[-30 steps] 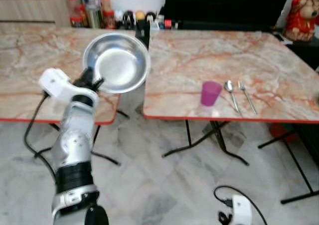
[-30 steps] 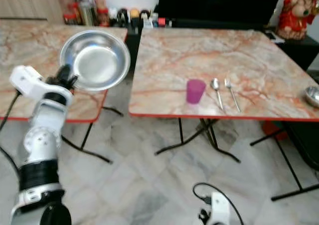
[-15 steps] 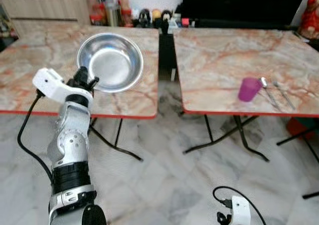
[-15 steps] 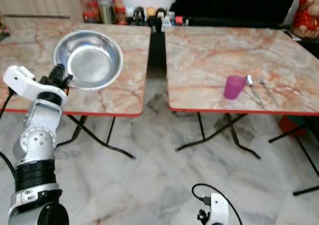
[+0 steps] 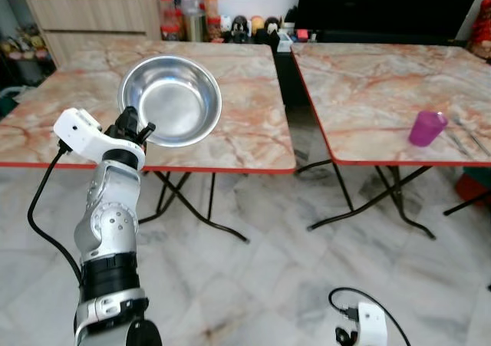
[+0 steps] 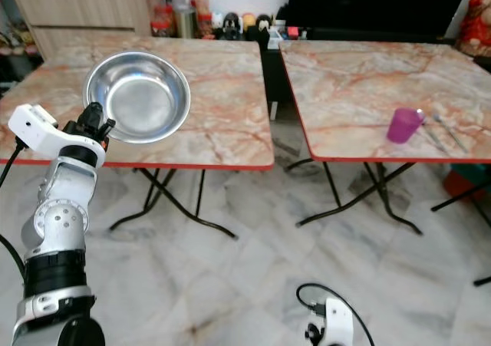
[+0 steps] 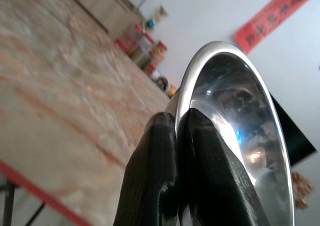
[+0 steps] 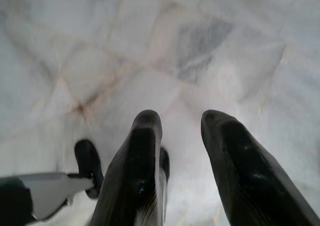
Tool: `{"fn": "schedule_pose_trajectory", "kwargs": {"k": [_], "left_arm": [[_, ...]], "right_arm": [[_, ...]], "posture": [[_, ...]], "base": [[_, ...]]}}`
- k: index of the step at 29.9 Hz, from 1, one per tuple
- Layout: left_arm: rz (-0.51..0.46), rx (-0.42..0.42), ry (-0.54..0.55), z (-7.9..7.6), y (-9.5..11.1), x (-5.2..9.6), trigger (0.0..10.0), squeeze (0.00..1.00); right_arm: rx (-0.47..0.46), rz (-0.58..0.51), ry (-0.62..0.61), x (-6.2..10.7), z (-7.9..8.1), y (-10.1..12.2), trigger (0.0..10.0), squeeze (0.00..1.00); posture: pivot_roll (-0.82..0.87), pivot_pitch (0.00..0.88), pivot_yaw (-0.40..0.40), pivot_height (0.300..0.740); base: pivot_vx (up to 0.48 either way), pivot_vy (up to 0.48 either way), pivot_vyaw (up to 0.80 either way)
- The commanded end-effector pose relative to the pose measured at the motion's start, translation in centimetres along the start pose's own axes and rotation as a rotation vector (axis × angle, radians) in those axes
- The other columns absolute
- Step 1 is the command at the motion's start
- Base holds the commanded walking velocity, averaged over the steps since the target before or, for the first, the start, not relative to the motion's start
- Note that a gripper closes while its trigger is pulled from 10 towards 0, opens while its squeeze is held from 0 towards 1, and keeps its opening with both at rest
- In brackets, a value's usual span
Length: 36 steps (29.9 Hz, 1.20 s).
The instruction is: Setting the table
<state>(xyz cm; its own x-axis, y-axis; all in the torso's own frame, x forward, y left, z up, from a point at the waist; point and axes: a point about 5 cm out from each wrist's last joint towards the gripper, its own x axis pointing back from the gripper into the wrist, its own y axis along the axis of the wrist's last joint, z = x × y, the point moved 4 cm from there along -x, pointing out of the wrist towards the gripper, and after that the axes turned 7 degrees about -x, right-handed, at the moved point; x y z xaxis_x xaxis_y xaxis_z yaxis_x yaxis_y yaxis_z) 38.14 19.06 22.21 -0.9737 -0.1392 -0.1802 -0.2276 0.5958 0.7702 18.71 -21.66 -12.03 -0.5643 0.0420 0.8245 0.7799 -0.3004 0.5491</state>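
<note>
The bowl [image 5: 170,100] is held up in the air, tilted with its hollow toward the camera, in front of the near worktop [image 5: 245,139] and well apart from the cup [image 5: 426,128]. The carrying step is judged to be in hand: the bowl is not yet set down at a place. The next move is judged to call for the bowl to be carried on leftward, still held up at the near worktop, away from the cup, near which cutlery [image 5: 460,135] is faintly seen.

The bowl's rim is pinched by the left gripper [image 7: 176,131]; its jaws are closed down to the thickness of the metal, one finger on each face. The right gripper [image 8: 181,136] hangs over the floor [image 8: 210,45], its jaws parted with nothing between them.
</note>
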Motion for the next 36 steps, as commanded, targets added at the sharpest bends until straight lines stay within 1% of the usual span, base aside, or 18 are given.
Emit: {"fn": "schedule_pose_trajectory", "kwargs": {"k": [1,14,15,16,18,22,27,29,32,36], "left_arm": [[-0.013,-0.022,-0.019,-0.57,0.55,-0.30,10.0,0.00],[-0.013,-0.055,-0.008,-0.32,0.49,-0.29,10.0,0.00],[-0.016,-0.089,0.005,-0.12,0.43,-0.28,10.0,0.00],[-0.016,-0.089,0.005,-0.12,0.43,-0.28,10.0,0.00],[-0.015,-0.120,0.020,0.07,0.38,-0.29,10.0,0.00],[-0.016,-0.134,0.023,0.16,0.37,-0.31,10.0,0.00],[-0.011,-0.145,0.002,-0.11,0.19,-0.12,10.0,0.00],[-0.016,-0.186,0.002,-0.16,0.24,-0.11,10.0,0.00],[-0.008,-0.226,0.001,-0.26,0.02,-0.17,10.0,0.00],[-0.008,-0.228,-0.001,-0.35,-0.02,-0.20,10.0,0.00]], "right_arm": [[-0.002,-0.006,-0.004,0.00,-0.08,0.14,10.0,0.00],[0.003,-0.003,-0.001,0.01,-0.08,0.07,10.0,0.00],[0.002,-0.003,-0.001,0.01,-0.08,0.06,10.0,0.00],[0.002,-0.003,-0.001,0.01,-0.08,0.06,10.0,0.00],[-0.001,-0.003,-0.002,0.01,-0.08,0.07,10.0,0.00],[-0.002,-0.004,-0.001,0.00,-0.06,0.11,10.0,0.00],[-0.001,-0.005,0.002,0.00,-0.04,0.15,10.0,0.00],[-0.002,-0.006,0.003,-0.01,-0.03,0.19,10.0,0.00],[-0.001,-0.007,0.004,-0.01,-0.01,0.22,10.0,0.00],[0.022,-0.007,0.006,-0.02,-0.01,0.30,10.0,0.00]], "posture": [[0.04,0.000,-0.036,0.740],[0.05,0.000,-0.035,0.740],[0.05,0.000,-0.036,0.740],[0.05,0.000,-0.036,0.740],[0.05,0.000,-0.037,0.740],[0.05,0.000,-0.038,0.740],[0.05,0.000,-0.041,0.740],[0.05,0.000,-0.042,0.740],[0.05,0.000,-0.042,0.740],[0.05,0.000,-0.043,0.740]], "base": [[0.000,0.424,0.00],[0.000,0.410,0.00],[0.000,0.000,0.00],[0.000,0.000,0.00],[0.000,0.000,0.00],[0.000,0.000,0.00],[0.000,0.000,0.00],[0.000,0.000,0.00],[0.267,0.000,0.00],[0.305,0.000,0.00]]}}
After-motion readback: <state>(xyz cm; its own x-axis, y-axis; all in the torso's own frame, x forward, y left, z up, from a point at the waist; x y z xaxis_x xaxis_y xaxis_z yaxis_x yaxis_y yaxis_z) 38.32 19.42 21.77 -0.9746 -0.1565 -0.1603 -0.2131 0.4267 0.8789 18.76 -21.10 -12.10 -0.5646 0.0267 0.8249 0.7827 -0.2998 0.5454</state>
